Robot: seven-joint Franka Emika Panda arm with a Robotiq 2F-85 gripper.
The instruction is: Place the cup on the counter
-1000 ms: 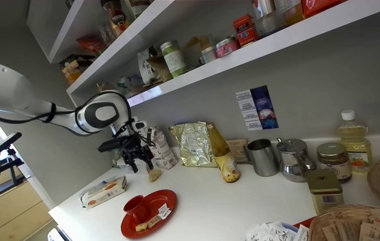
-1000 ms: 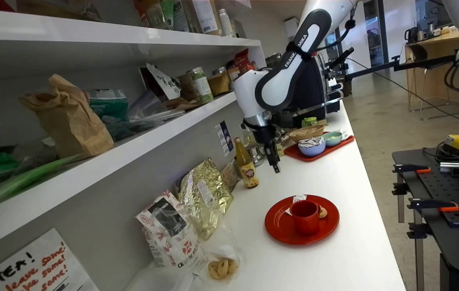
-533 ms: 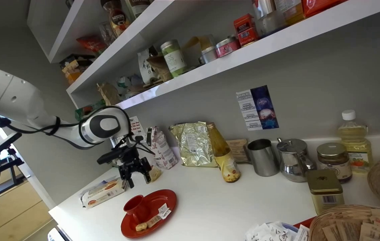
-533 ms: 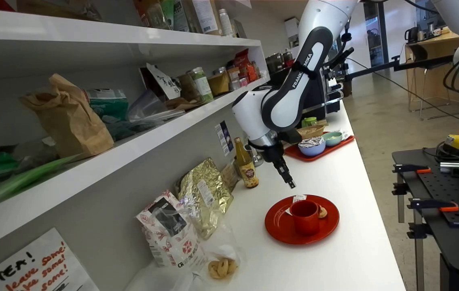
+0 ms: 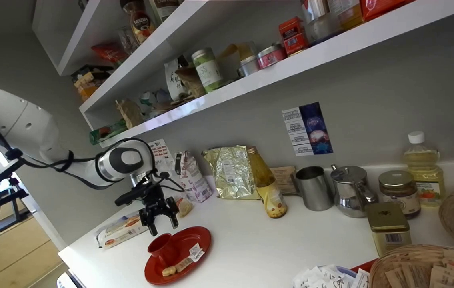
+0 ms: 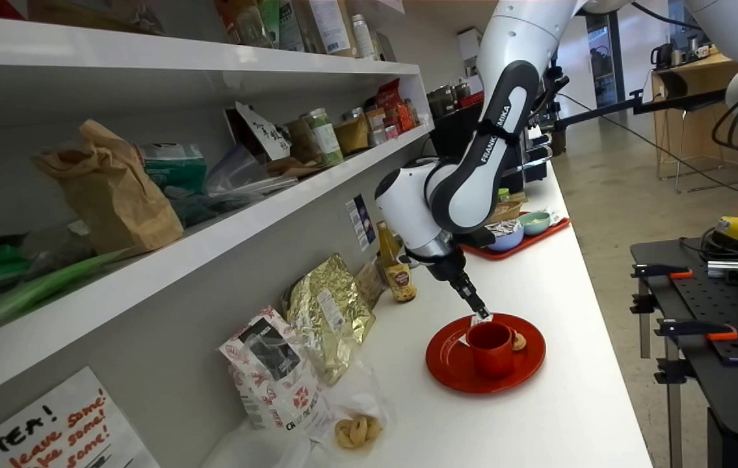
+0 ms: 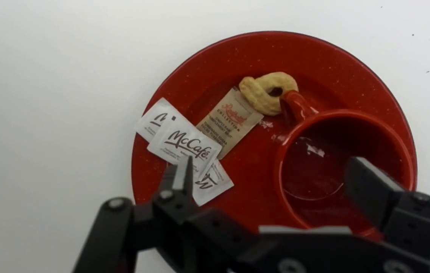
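A red cup [image 5: 163, 249] stands upright on a red plate [image 5: 202, 235], which lies on the white counter [image 5: 259, 244]. Both exterior views show the cup [image 6: 492, 361], the plate [image 6: 450, 367] and the counter [image 6: 538, 426]. My gripper [image 5: 164, 227] is open and empty, above the plate and close over the cup; an exterior view shows its tips [image 6: 484, 314] near the plate's far rim. In the wrist view the open fingers [image 7: 272, 167] spread over the cup [image 7: 313, 170] and packets; the right finger overlaps the cup's mouth. The cup's handle points toward a ring cookie.
A ring cookie [image 7: 268, 93] and sugar packets [image 7: 188, 144] lie on the plate. A yellow bottle [image 5: 267, 188], gold bag [image 5: 231, 172], metal pitcher [image 5: 315, 190] and teapot [image 5: 351, 192] line the wall. A white shelf [image 5: 227, 90] hangs above. A long package [image 5: 125, 231] lies beyond the cup.
My open gripper has come down and moved across from above the bare counter near the wall to just above the plate and cup. The cup and plate have not moved.
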